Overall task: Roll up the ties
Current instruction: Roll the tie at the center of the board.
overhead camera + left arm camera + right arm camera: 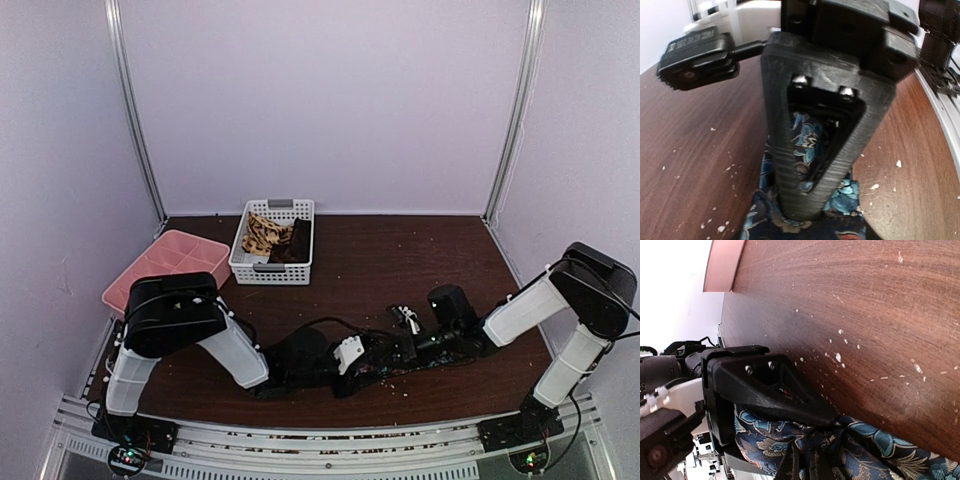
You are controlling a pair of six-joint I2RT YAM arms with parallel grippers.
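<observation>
Floral tie (pixel 875 450) lies bunched at the near centre of the table (pixel 865 315). The right wrist view shows the right claw (pixel 805 435) pinched tight on its cloth. The left wrist view shows the left claw (pixel 802 202) over the tie, one finger hiding the gap, so I cannot tell its width. Only the top view shows the basket (pixel 290 274), far left, holding the tan tie (pixel 262 235) and brown tie (pixel 298 244).
</observation>
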